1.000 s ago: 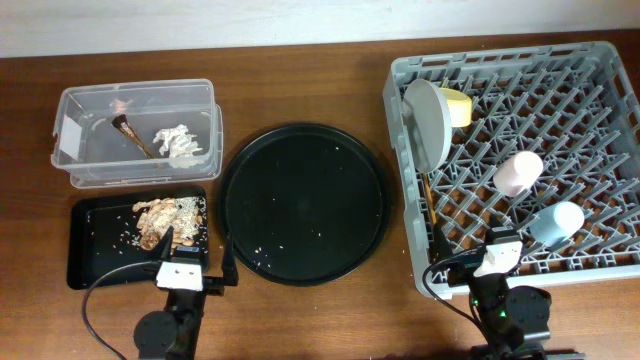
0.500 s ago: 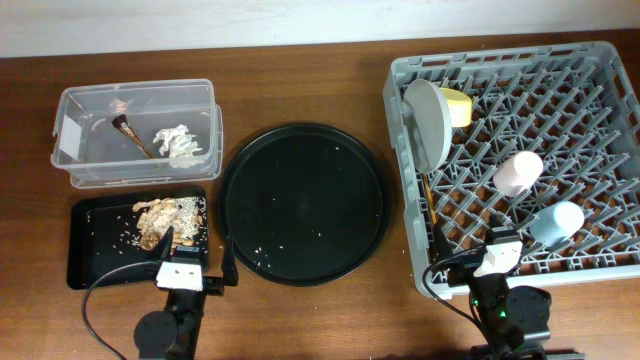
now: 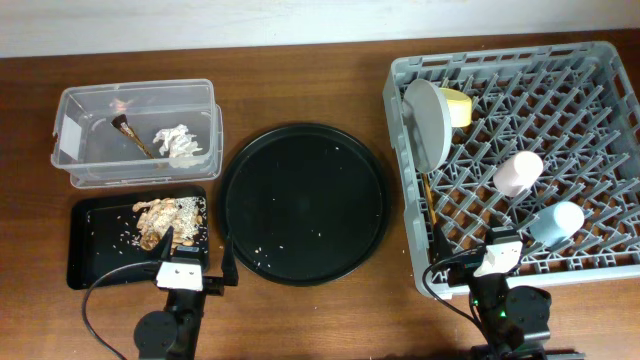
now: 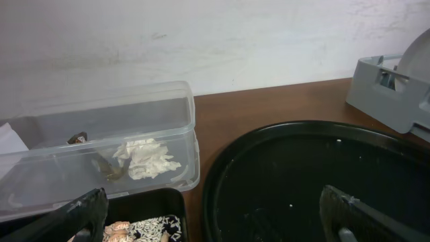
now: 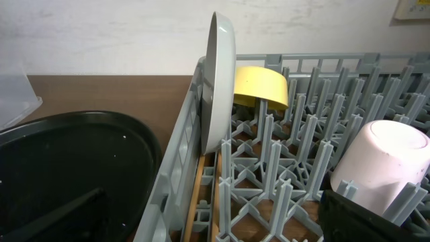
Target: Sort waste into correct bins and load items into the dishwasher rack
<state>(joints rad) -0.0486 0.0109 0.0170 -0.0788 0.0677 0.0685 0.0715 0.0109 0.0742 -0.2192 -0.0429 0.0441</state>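
Note:
The grey dishwasher rack (image 3: 600, 60) holds the grey-green plate (image 3: 428, 120) on edge, the yellow bowl (image 3: 458, 106), the pink cup (image 3: 517, 173), the light blue cup (image 3: 556, 223) and the chopsticks (image 3: 429, 200). The clear box (image 3: 90, 172) holds white tissue (image 3: 176, 140) and the wrapper (image 3: 126, 127). The black rectangular tray (image 3: 90, 250) holds food scraps (image 3: 160, 218). My left gripper (image 4: 215, 218) is open and empty at the front, between that tray and the round tray. My right gripper (image 5: 208, 215) is open and empty over the rack's front left edge.
A round black tray (image 3: 305, 203) with a few crumbs lies in the middle of the wooden table. A white wall runs along the far edge. Both arms reach in from the front edge, with cables beside them.

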